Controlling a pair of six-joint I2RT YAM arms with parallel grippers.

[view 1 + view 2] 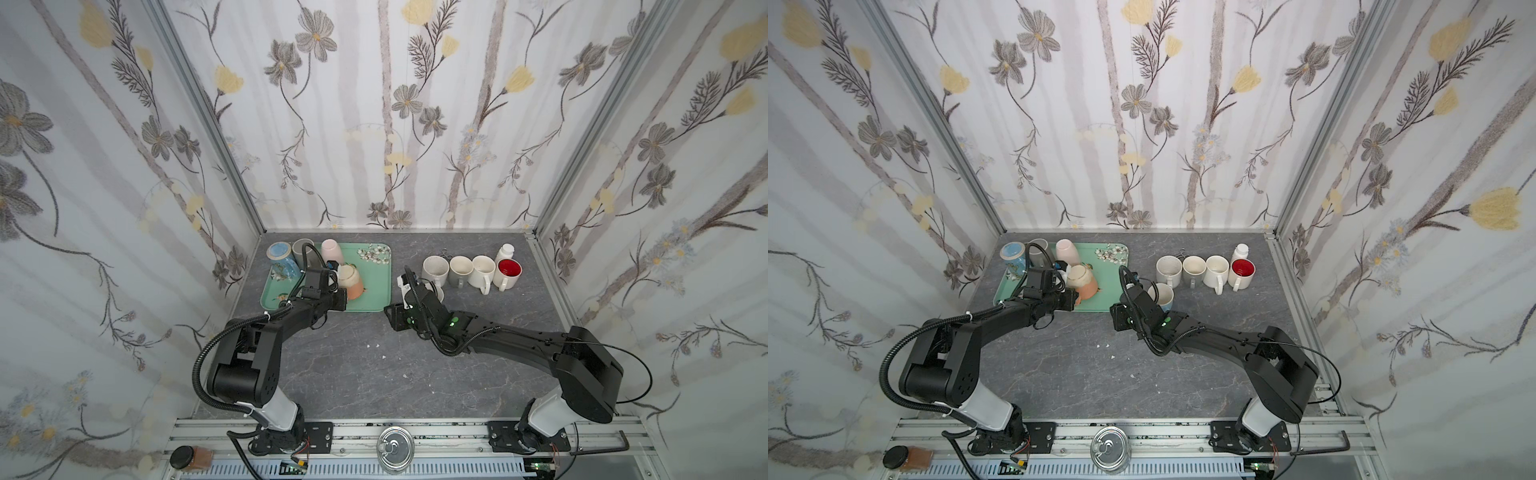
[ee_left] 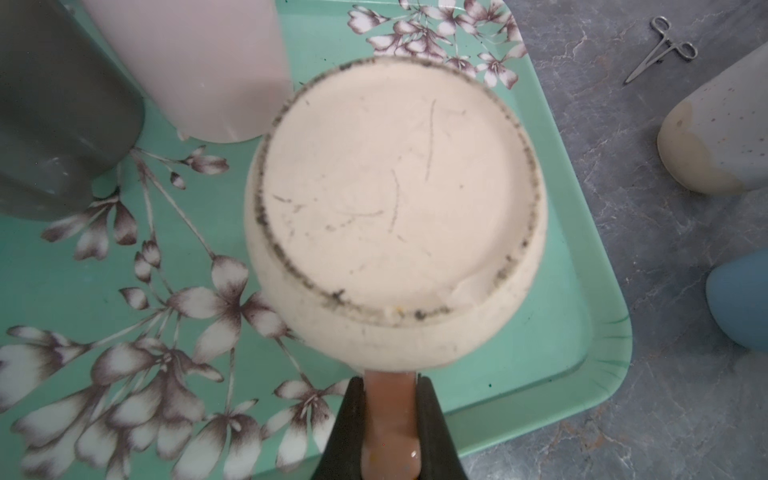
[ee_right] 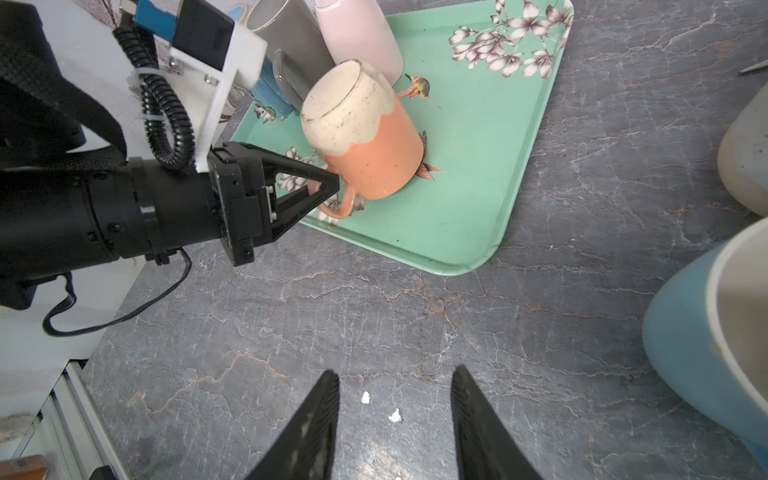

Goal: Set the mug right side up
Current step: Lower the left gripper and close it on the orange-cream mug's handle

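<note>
The mug [image 1: 352,281] is orange with a cream base and sits upside down on the green flowered tray [image 1: 376,293]. It is tilted, with its base [image 2: 395,199] turned up and toward the left arm and its rim low on the tray [image 3: 478,174]. My left gripper [image 2: 390,399] is shut on the mug's orange handle [image 3: 338,208], one finger on each side. The right wrist view shows that gripper [image 3: 332,189] reaching the mug [image 3: 365,137] from the side. My right gripper [image 3: 395,374] hangs open over the bare grey table, right of the tray, and holds nothing.
A blue mug [image 1: 280,259], a grey one [image 1: 303,251] and a pink one [image 1: 332,251] stand on the tray behind the orange mug. A blue cup [image 1: 1163,297] stands beside the right gripper. Several upright mugs [image 1: 460,271] and a white bottle [image 1: 505,251] line the back right, with forceps [image 2: 665,45] nearby.
</note>
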